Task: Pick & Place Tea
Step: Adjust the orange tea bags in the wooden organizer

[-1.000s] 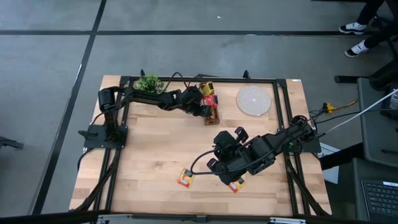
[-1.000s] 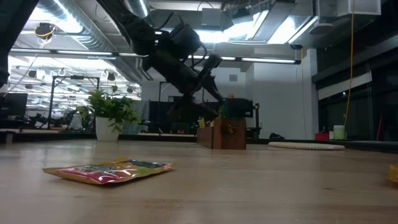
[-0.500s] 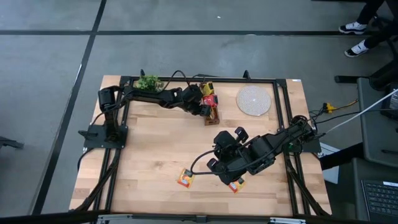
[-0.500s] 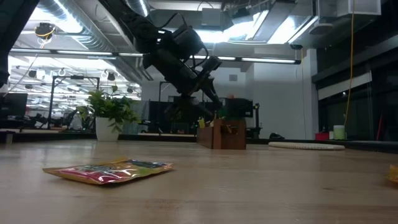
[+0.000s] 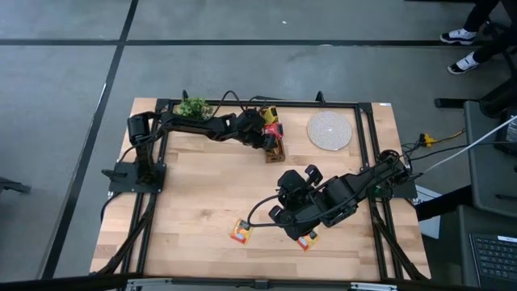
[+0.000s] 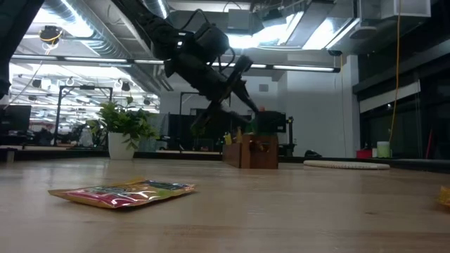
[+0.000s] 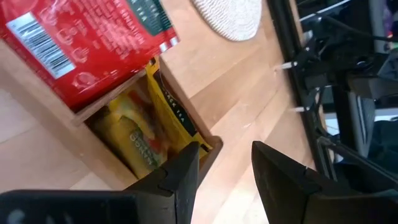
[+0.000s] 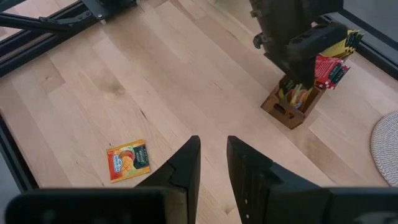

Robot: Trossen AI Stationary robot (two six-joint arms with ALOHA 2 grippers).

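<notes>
Barely shifting, left gripper (image 7: 222,168) hovers unclenched, empty, over the wooden box (image 7: 109,160); right gripper (image 8: 213,163), parted, nearer the loose sachet (image 8: 128,159).

Woven mat (image 7: 230,15) cut off; sachet (image 6: 444,197) mostly out of frame

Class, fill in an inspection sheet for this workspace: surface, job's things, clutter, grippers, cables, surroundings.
Surface: wooden table, black frame around it.
Job's things: tea sachets standing in a wooden box; one orange sachet flat near the front edge, another beside it under the right arm.
Clutter: potted plant, woven mat at the back.
Grippers: left gripper open, empty, over the box; right gripper empty, above the table, jaws slightly apart.
Cables: bundle off the right edge.
Surroundings: grey floor; a person's shoes far right.
</notes>
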